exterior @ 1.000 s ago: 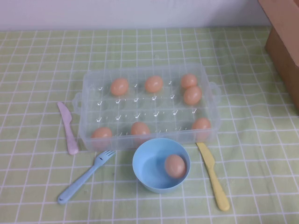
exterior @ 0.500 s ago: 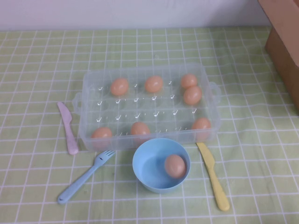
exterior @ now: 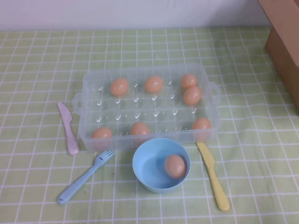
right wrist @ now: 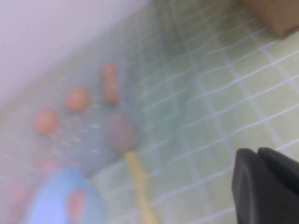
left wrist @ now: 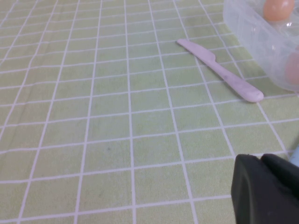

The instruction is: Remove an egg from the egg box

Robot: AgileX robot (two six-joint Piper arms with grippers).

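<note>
High view: no arm above the egg box (exterior: 147,105), seven eggs in cups, nearest-right egg (exterior: 201,124) likeliest for right pincer (right wrist: 266,186); left pincer (left wrist: 264,189) beside pink knife (left wrist: 219,70); both grips closed.

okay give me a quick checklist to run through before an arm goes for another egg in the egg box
1. Egg box open, no lid on top: ok.
2. Eggs left to pick: ok, seven, such as the egg at its right end.
3. Blue bowl has room: ok, one egg inside.
4. Yellow knife and pink knife lie beside the box, not in it: ok.
5. Left gripper and right gripper open: no, both closed; both show only in their wrist views.
</note>
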